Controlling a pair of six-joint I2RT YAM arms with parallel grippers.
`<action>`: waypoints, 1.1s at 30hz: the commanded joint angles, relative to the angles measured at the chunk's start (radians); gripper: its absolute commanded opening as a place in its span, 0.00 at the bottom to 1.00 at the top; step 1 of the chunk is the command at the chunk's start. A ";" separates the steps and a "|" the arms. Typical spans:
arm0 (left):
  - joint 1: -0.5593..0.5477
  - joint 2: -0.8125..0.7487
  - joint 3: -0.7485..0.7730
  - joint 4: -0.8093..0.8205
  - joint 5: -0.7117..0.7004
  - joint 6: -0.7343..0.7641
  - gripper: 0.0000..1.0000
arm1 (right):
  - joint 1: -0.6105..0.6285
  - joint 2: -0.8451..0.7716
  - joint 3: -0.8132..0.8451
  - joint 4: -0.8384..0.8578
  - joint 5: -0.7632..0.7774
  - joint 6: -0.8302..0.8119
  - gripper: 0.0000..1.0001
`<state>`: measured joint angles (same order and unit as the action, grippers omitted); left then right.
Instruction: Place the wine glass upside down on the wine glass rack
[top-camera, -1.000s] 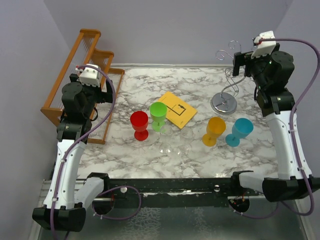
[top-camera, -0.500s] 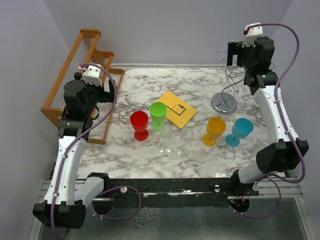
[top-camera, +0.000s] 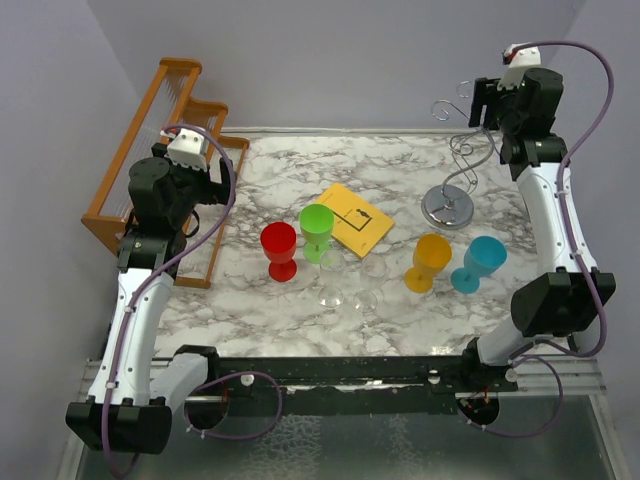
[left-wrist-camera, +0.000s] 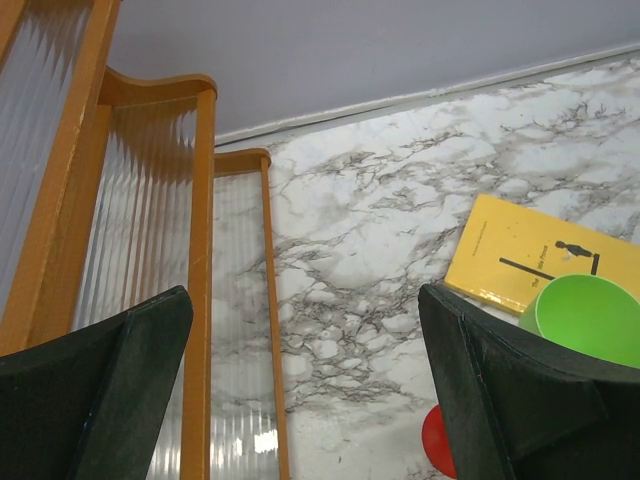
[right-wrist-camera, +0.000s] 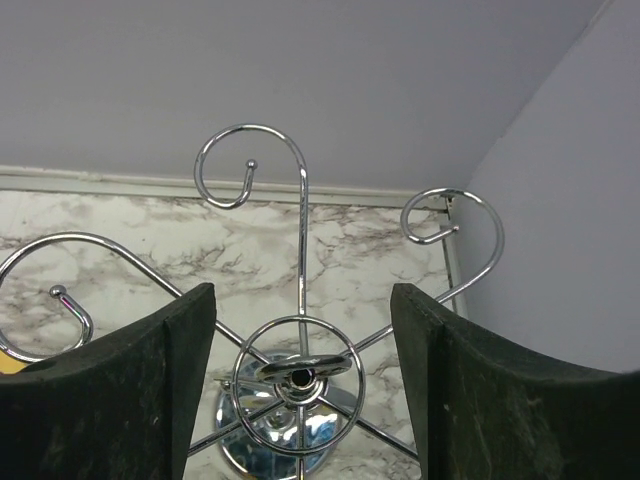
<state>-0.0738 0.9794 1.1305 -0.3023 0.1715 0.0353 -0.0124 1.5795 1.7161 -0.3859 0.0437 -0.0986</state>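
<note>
The silver wire wine glass rack (top-camera: 447, 207) stands at the back right of the marble table, its curled arms rising above its round base. In the right wrist view I look down on its ring hub (right-wrist-camera: 298, 375) and curled arms. My right gripper (top-camera: 479, 102) is open and empty, held high over the rack's top, with its fingers (right-wrist-camera: 150, 400) either side of the hub. Clear wine glasses (top-camera: 331, 278) stand near the table's front middle; how many is hard to tell. My left gripper (top-camera: 210, 186) is open and empty (left-wrist-camera: 305, 300) beside the wooden rack.
An orange-brown wooden slatted rack (top-camera: 165, 120) fills the back left and shows in the left wrist view (left-wrist-camera: 200, 250). A red cup (top-camera: 278, 250), green cup (top-camera: 317, 229), orange cup (top-camera: 430, 261) and blue cup (top-camera: 480, 262) stand mid-table. A yellow book (top-camera: 357, 217) lies behind them.
My right arm has moved down and across, carrying its gripper over the wire rack's hub. The left arm has barely moved.
</note>
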 joint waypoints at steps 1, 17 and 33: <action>0.003 0.000 0.031 0.017 0.038 -0.011 0.99 | -0.017 0.020 0.016 -0.030 -0.067 0.019 0.67; 0.002 0.005 0.023 0.021 0.047 -0.011 0.99 | -0.028 0.039 0.006 -0.040 -0.099 0.000 0.44; 0.003 0.011 0.024 0.024 0.059 -0.007 0.99 | -0.031 0.048 0.090 -0.056 -0.201 0.060 0.01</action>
<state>-0.0738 0.9871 1.1336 -0.3008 0.1974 0.0353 -0.0437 1.6241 1.7451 -0.4423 -0.0704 -0.0971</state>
